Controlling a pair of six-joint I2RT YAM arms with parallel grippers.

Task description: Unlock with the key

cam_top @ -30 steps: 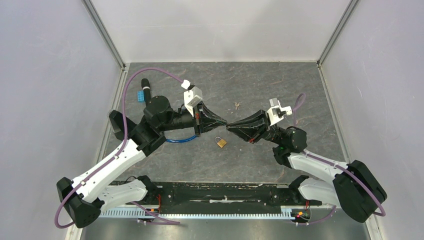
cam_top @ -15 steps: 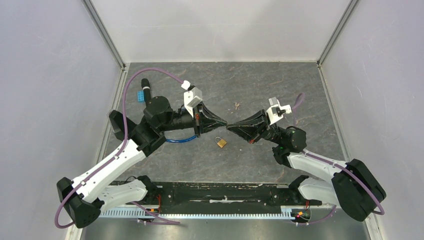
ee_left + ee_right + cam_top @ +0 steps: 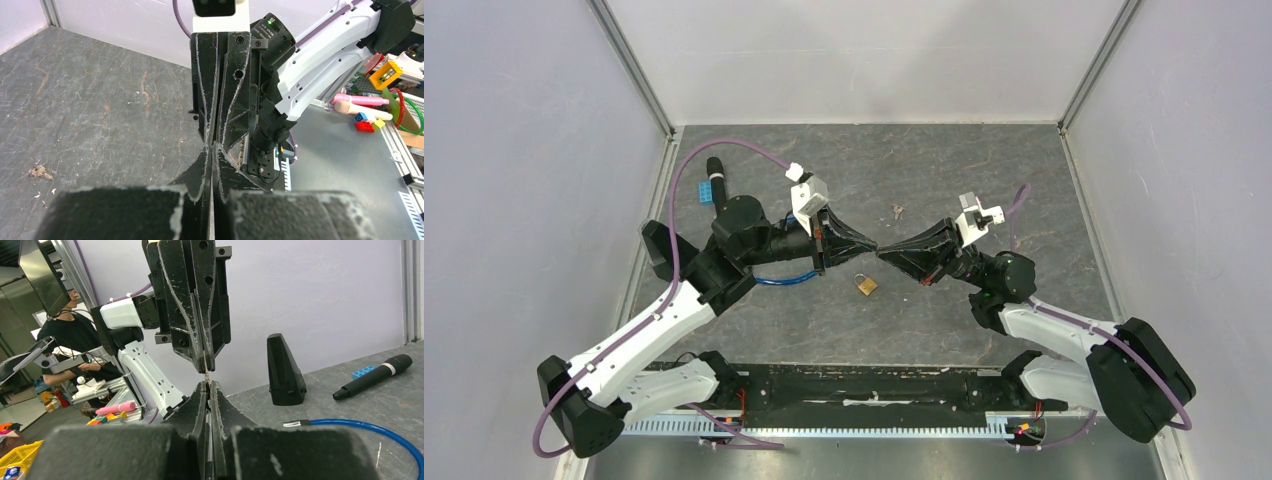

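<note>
Jaws of the left gripper [image 3: 871, 244] and right gripper [image 3: 885, 252] are closed tip to tip on what appears to be the key [image 3: 206, 372], with the padlock [image 3: 865, 285] lying nearby, which suggests a handover requiring one gripper to release.

A small brass padlock [image 3: 866, 286] lies flat on the bench [image 3: 984, 170], shackle pointing away. A small key [image 3: 897, 211] lies apart, farther back.

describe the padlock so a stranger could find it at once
On the grey table, the left gripper and right gripper point tip to tip. The padlock lies just nearer the arm bases than that spot. It alone is brass with a silver shackle.
</note>
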